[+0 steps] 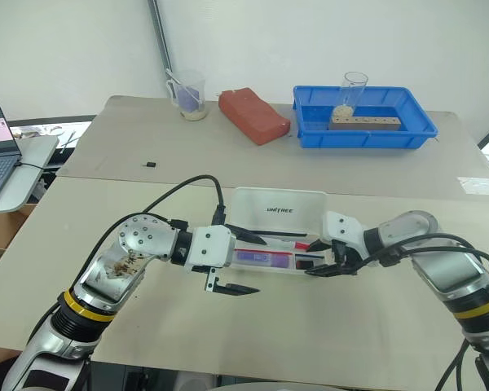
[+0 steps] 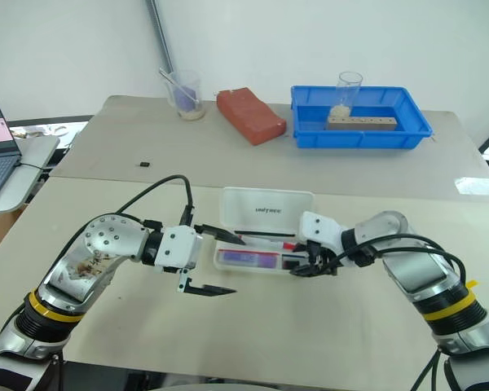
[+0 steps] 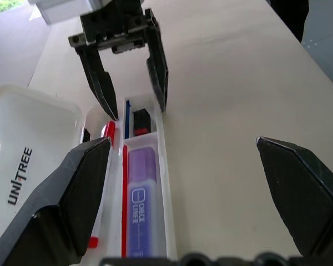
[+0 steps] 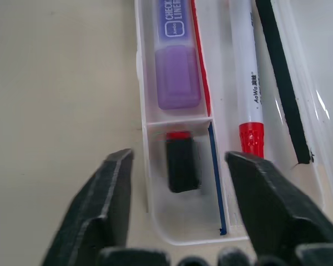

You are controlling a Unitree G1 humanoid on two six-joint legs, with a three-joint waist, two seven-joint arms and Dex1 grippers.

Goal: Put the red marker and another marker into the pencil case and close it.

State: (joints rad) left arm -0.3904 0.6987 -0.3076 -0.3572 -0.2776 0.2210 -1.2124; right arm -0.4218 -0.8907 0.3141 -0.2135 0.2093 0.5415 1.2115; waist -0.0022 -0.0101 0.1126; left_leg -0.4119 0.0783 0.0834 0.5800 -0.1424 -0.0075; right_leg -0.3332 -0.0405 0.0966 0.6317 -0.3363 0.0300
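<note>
Beside the pencil case (image 1: 279,213), which lies open on the table (image 1: 350,326) with its lid standing up on the far side, both grippers hang with fingers spread and holding nothing: the left gripper (image 1: 228,277) at the case's left end, the right gripper (image 1: 330,259) at its right end, one finger on either side of the end compartment. Inside the tray the red marker (image 4: 247,83) lies lengthwise next to the purple marker (image 4: 177,61), which fills the long near compartment; a thin red stick (image 4: 201,66) and a thin blue stick (image 4: 212,166) rest along the dividers, a small black block (image 4: 182,164) sits in the end compartment, and a black strip (image 4: 283,83) lies toward the lid side. With both markers apparently in place, closing remains, and the risks follow from that: a finger withdrawn carelessly may catch the case's thin wall and drag or tip the light tray, and the lid, pushed from one end alone, may twist or slide the case instead of latching; any marker riding up on a divider would hold the lid ajar. Hinge and latch are hidden, and the left gripper screens the tray's left end from the head views. Whether the red marker lies fully below the case's rim cannot be judged.
</note>
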